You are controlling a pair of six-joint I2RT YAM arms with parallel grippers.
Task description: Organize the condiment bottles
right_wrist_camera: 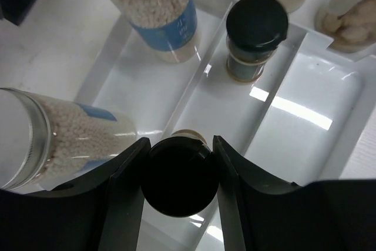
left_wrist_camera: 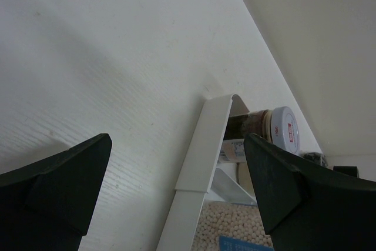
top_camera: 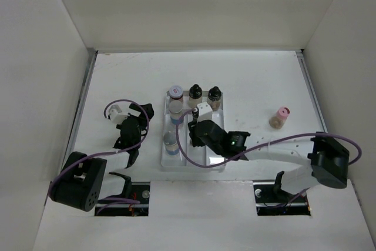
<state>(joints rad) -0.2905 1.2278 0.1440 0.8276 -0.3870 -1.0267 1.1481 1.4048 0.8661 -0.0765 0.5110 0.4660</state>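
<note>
Held bottle: black-capped bottle [right_wrist_camera: 179, 177], beige at the neck, upright between the right fingers, above the near part of the middle lane of the white tray [right_wrist_camera: 329, 121]; base hidden, so contact with the tray floor impossible to tell.
Right gripper [right_wrist_camera: 180, 141]: pinching that cap from both sides, dark fingers [right_wrist_camera: 126, 198] pressed against it.
Same lane: second black-capped bottle [right_wrist_camera: 256, 33], upright at the far end, apart from the held one.
Left lane: two silver-capped jars with blue labels and white beads, far jar [right_wrist_camera: 161, 10] and near jar [right_wrist_camera: 64, 139], the near one just beside the held bottle.
Far left corner of tray: white-lidded jar [top_camera: 175, 92], brown contents.
Far right corner of tray: third black-capped bottle [top_camera: 215, 94], upright; inside or just past the rim, impossible to tell.
Pink-capped bottle [top_camera: 282, 116]: alone on the table [top_camera: 252, 74], well to the right of the tray.
Left gripper [left_wrist_camera: 176, 139]: fingers spread wide with nothing between them, low over the table, just left of the tray's outer wall.
</note>
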